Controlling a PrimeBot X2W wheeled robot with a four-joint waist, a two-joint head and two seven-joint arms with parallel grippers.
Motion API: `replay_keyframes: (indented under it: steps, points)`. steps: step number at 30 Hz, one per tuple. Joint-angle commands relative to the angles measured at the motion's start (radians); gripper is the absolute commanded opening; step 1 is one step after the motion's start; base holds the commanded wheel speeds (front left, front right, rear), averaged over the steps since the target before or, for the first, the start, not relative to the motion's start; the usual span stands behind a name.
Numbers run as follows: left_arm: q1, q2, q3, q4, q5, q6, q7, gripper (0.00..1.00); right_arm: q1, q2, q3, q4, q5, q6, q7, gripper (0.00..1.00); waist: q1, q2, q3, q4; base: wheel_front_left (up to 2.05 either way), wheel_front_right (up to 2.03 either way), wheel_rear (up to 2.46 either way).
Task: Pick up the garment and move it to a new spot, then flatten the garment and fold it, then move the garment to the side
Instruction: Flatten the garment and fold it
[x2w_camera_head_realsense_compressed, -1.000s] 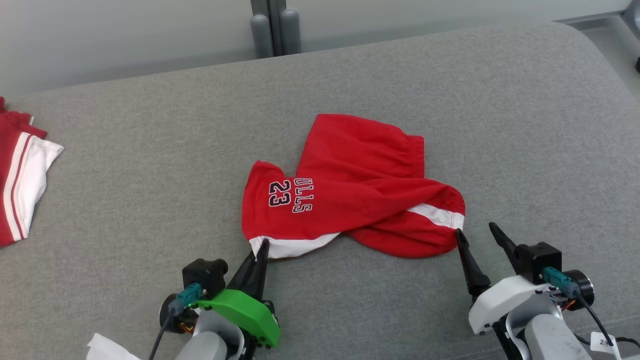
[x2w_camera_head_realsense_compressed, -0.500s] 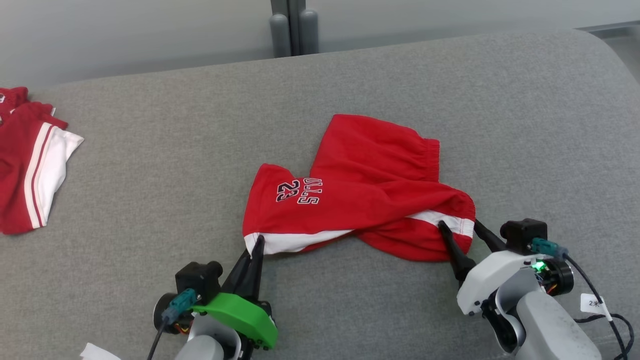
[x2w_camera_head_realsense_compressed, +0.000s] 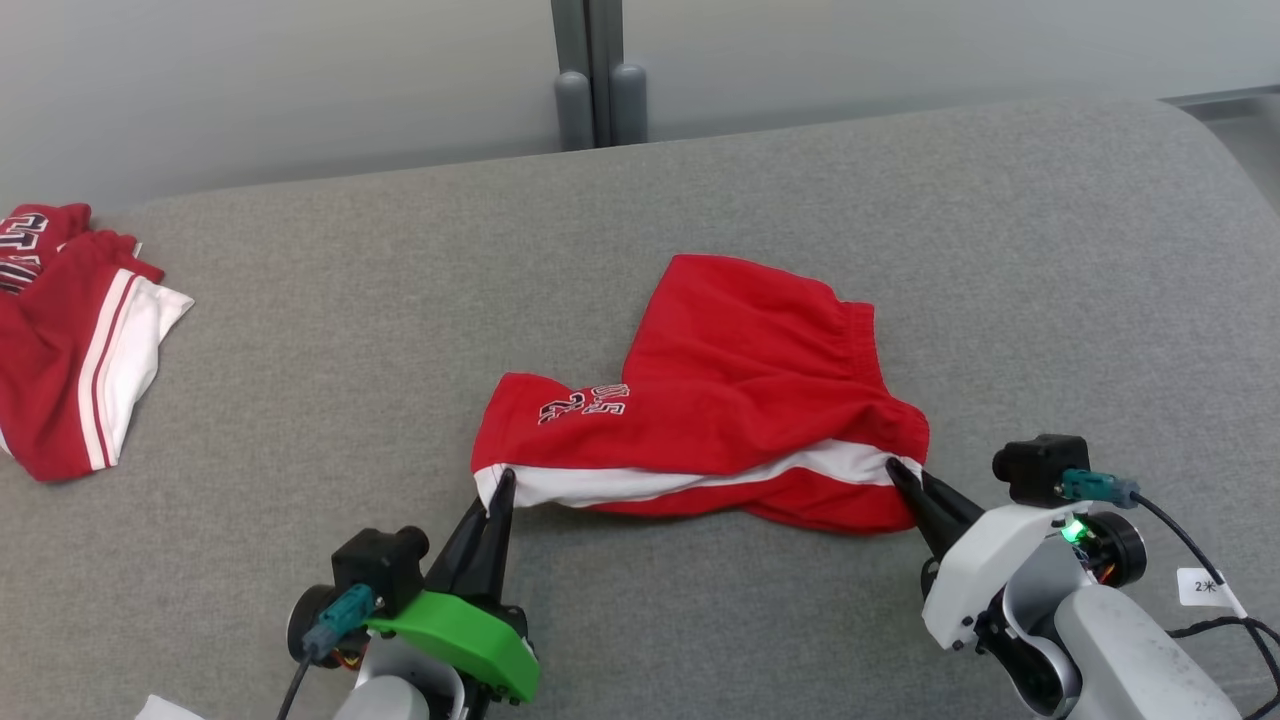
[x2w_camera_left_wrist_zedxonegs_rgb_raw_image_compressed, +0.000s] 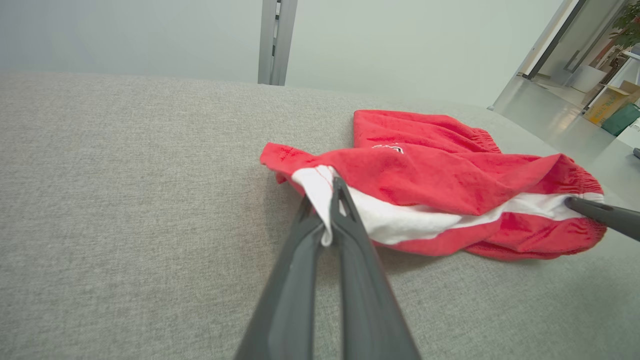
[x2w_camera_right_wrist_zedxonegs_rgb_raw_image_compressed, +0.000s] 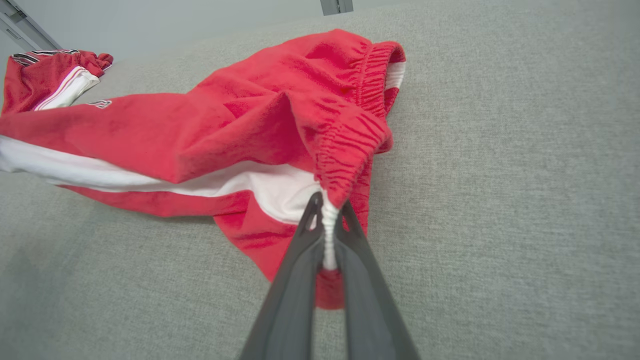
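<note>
count: 2 red garments – shorts (x2w_camera_head_realsense_compressed: 740, 400) mid-frame, second garment (x2w_camera_head_realsense_compressed: 70, 340) at left edge; 2 grippers – left gripper (x2w_camera_head_realsense_compressed: 503, 478), right gripper (x2w_camera_head_realsense_compressed: 900, 468); 1 grey cushion (x2w_camera_head_realsense_compressed: 300, 420)

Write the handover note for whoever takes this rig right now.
Left gripper: shut on the white hem corner of the red shorts.
Right gripper: shut on the shorts' white stripe at the elastic waistband.
Shorts: crumpled on the grey cushion; another red garment lies far left.
Done: both grips taken.
Left: lift and move, flatten, fold, set aside.
</note>
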Motion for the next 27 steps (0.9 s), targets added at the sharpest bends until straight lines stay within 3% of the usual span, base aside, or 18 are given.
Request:
replay_keyframes:
  steps: [1, 12, 27]
  points:
    - [0.002, 0.011, 0.000, -0.007, -0.013, -0.002, -0.004, 0.00, 0.006, -0.012, 0.006, -0.017, 0.006, -0.001, -0.005, 0.00, 0.0000, 0.0000, -0.006, -0.003, 0.00, 0.00, 0.00]
    - [-0.098, 0.121, 0.001, -0.184, -0.112, -0.002, 0.042, 0.00, -0.065, -0.089, 0.041, -0.236, -0.002, -0.001, -0.002, 0.00, 0.0000, 0.0000, -0.081, 0.005, 0.00, 0.00, 0.00]
    - [-0.306, 0.332, 0.086, -0.626, -0.139, 0.013, 0.321, 0.00, -0.187, -0.205, -0.032, -0.645, -0.026, -0.001, 0.101, 0.00, 0.0000, 0.0000, -0.112, 0.009, 0.00, 0.00, 0.00]
